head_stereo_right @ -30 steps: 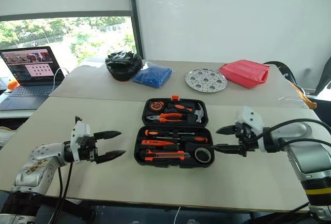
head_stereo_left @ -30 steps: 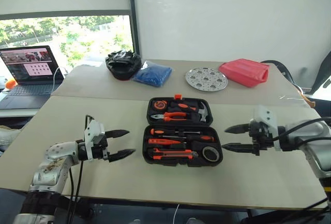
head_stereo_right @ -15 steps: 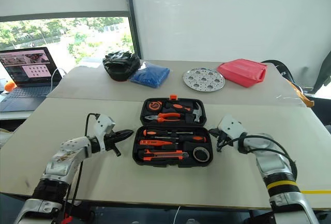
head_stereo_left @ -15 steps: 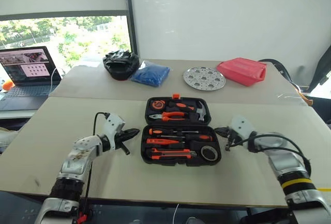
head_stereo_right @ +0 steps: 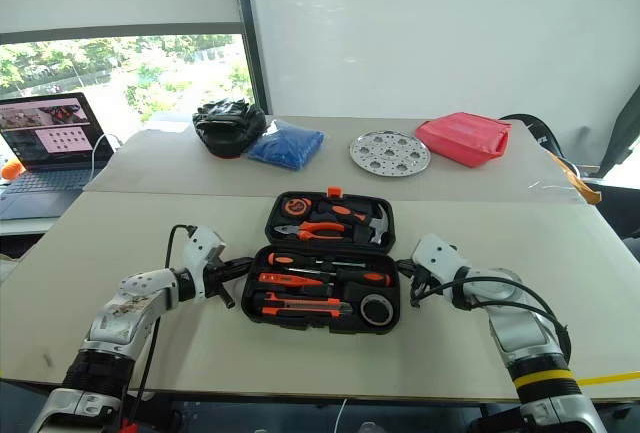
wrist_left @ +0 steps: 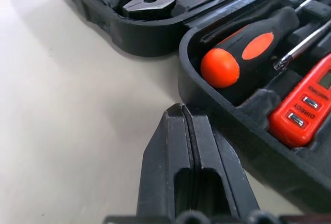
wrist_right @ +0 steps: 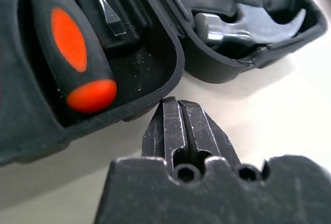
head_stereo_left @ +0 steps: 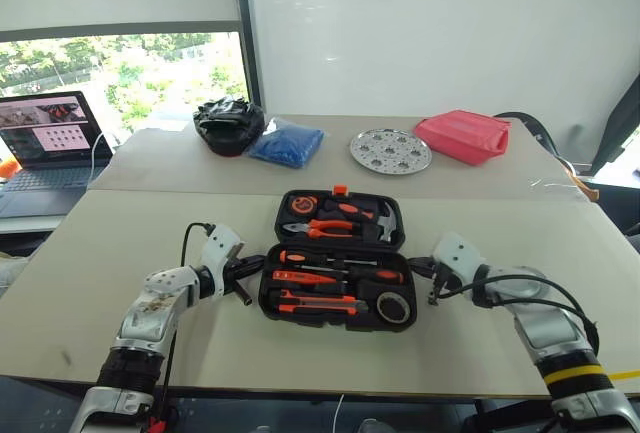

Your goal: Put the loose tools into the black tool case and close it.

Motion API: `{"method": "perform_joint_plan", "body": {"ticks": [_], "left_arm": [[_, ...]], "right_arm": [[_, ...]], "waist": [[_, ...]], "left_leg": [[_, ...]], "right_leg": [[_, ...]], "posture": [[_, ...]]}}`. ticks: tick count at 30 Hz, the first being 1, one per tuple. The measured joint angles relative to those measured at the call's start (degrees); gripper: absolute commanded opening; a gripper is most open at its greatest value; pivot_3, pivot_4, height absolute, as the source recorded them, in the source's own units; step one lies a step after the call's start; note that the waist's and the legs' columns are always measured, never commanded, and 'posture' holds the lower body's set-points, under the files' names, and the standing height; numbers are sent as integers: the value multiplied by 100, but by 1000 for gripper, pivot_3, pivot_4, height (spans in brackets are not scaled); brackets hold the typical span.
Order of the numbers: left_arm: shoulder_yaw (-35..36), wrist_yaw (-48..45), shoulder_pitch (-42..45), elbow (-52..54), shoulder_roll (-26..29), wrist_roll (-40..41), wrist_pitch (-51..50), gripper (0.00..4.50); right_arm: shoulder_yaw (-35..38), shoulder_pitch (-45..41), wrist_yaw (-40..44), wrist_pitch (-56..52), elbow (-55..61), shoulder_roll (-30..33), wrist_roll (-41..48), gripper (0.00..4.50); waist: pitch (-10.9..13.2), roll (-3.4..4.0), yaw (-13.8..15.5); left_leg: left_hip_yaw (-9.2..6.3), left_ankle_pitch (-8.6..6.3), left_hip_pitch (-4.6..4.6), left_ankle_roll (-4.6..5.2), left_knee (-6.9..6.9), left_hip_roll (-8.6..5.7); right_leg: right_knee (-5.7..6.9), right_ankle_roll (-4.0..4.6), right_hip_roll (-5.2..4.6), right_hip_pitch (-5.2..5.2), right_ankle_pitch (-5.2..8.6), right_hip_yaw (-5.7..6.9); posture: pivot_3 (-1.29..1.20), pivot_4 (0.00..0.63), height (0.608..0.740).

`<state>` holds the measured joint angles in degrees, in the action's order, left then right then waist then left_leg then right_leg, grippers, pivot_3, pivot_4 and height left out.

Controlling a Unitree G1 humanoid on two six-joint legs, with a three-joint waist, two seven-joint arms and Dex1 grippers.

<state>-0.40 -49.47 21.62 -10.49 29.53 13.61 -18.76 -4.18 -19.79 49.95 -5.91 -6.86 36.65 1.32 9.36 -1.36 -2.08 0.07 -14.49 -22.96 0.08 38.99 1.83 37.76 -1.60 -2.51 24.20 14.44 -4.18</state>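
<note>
The black tool case (head_stereo_left: 330,320) lies open at the table's middle. Its near half holds several screwdrivers (head_stereo_left: 332,258), a utility knife (head_stereo_left: 320,302) and a black tape roll (head_stereo_left: 393,307). The far half holds pliers (head_stereo_left: 322,225) and a hammer (head_stereo_left: 388,218). My left gripper (head_stereo_left: 255,265) is shut and empty, its tip against the near half's left wall (wrist_left: 243,131), beside a screwdriver handle (wrist_left: 243,53) and a small orange tool (wrist_left: 307,102). My right gripper (head_stereo_left: 418,271) is shut and empty, its tip (wrist_right: 178,105) at the near half's right wall, by another screwdriver handle (wrist_right: 72,53).
On the far table stand a black fabric heap (head_stereo_left: 228,118), a blue bag (head_stereo_left: 288,143), a perforated metal disc (head_stereo_left: 391,150) and a red pouch (head_stereo_left: 462,136). A laptop (head_stereo_left: 45,138) sits at the far left. Bare tabletop lies on both sides of the case.
Both grippers were open a second ago and are now shut. Each moved inward and down, from out on the table to the case's side walls.
</note>
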Motion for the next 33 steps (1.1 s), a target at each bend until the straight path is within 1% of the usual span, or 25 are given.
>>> {"method": "perform_joint_plan", "body": {"ticks": [5, 10, 17, 21, 22, 23, 24, 25, 26, 27, 28, 29, 30, 31, 32, 33], "left_arm": [[66, -157, -463, 525, 268, 19, -27, 58], [176, -182, -898, 998, 366, 140, -178, 58], [146, -270, -1065, 1217, 311, 260, -320, 58], [132, -287, -1029, 1248, 303, 349, -499, 58], [174, -302, -982, 1242, 325, 494, -733, 448], [186, -320, -886, 1216, 391, 594, -930, 558], [198, -329, -843, 1209, 438, 623, -1011, 812], [250, -382, -752, 1203, 576, 703, -1178, 1213], [260, -423, -584, 1201, 736, 743, -1397, 1443], [272, -456, -447, 1201, 864, 802, -1577, 1876], [295, -537, -194, 1192, 1044, 946, -1971, 2205], [309, -653, 51, 1175, 1172, 1140, -2347, 2501], [312, -766, 347, 1152, 1271, 1340, -2773, 2949], [291, -848, 659, 1113, 1346, 1476, -3141, 3299], [218, -895, 942, 1064, 1429, 1548, -3437, 3745], [126, -895, 1163, 1040, 1510, 1563, -3674, 4008]], "right_arm": [[15, 415, 6, -479, 786, 19, 2, 0], [89, 724, -1, -718, 1249, 73, 7, 0], [139, 755, 40, -654, 1106, 168, 18, 0], [241, 640, 302, -682, 963, 308, 283, 0], [339, 567, 439, -993, 1008, 361, 568, 622], [437, 472, 558, -1341, 1068, 446, 831, 672], [498, 427, 608, -1463, 1106, 477, 933, 1041], [597, 303, 674, -1720, 1192, 532, 1148, 1410], [686, 182, 705, -1965, 1274, 576, 1323, 1704], [740, 80, 705, -2172, 1334, 587, 1437, 2048], [823, -119, 685, -2680, 1408, 591, 1728, 2428], [884, -337, 642, -3202, 1439, 590, 2006, 2680], [925, -605, 570, -3816, 1466, 604, 2249, 3114], [912, -891, 471, -4423, 1491, 675, 2378, 3427], [820, -1163, 381, -4994, 1495, 819, 2443, 3855], [700, -1383, 300, -5467, 1499, 948, 2477, 4098]], "waist": [[0, 0, -27], [0, 0, -19], [1, -1, 16], [1, -1, 57], [2, -3, 64], [2, -3, 70], [3, -4, 75], [3, -5, 80], [4, -6, 80], [4, -6, 80], [4, -6, 77], [4, -6, 72], [5, -7, 71], [5, -7, 71], [5, -7, 69], [5, -6, 72]], "left_leg": [[0, 0, 2, 0, -1, 1], [1, 0, 5, 0, 0, 0], [3, 1, 2, -2, 2, -5], [3, 1, 0, -2, 3, -4], [2, 1, -1, -1, 3, -3], [1, 1, -1, -1, 4, -3], [-1, 1, -1, -1, 5, -2], [-2, 1, 2, -1, 5, -1], [-3, 2, 2, -2, 5, -1], [-4, 2, 5, -2, 5, -1], [-3, 3, 6, -2, 6, -2], [-3, 3, 5, -3, 7, -3], [-4, 4, 4, -4, 9, -3], [-4, 4, 2, -4, 9, -4], [-4, 4, 3, -4, 9, -5], [-5, 4, 2, -4, 7, -4]], "right_leg": [[-2, 0, 0, -1, 0, -1], [-5, 0, 0, -6, 1, 0], [-10, -1, -3, -7, 1, 0], [-11, -1, -2, -5, 1, 0], [-9, -1, -1, -5, 1, 0], [-7, -1, -1, -3, 1, 1], [-6, -1, 1, -3, 1, 2], [-5, -1, 2, -6, 1, 3], [-3, -1, 4, -5, 1, 3], [-2, 0, 4, -8, 1, 4], [-2, 0, 4, -8, 1, 3], [2, 0, 4, -6, 1, 3], [4, 0, 4, -6, 1, 4], [3, 0, 4, -5, 1, 4], [2, 0, 4, -5, 1, 5], [-2, 0, 4, -4, 1, 7]], "posture": [[0, 150, 740], [0, 150, 740], [0, 150, 740], [0, 150, 740], [0, 150, 740], [0, 150, 740], [0, 150, 740], [0, 150, 740], [0, 150, 740], [0, 150, 740], [0, 150, 740], [0, 150, 740], [0, 150, 740], [0, 150, 740], [0, 150, 740], [0, 150, 740]]}}
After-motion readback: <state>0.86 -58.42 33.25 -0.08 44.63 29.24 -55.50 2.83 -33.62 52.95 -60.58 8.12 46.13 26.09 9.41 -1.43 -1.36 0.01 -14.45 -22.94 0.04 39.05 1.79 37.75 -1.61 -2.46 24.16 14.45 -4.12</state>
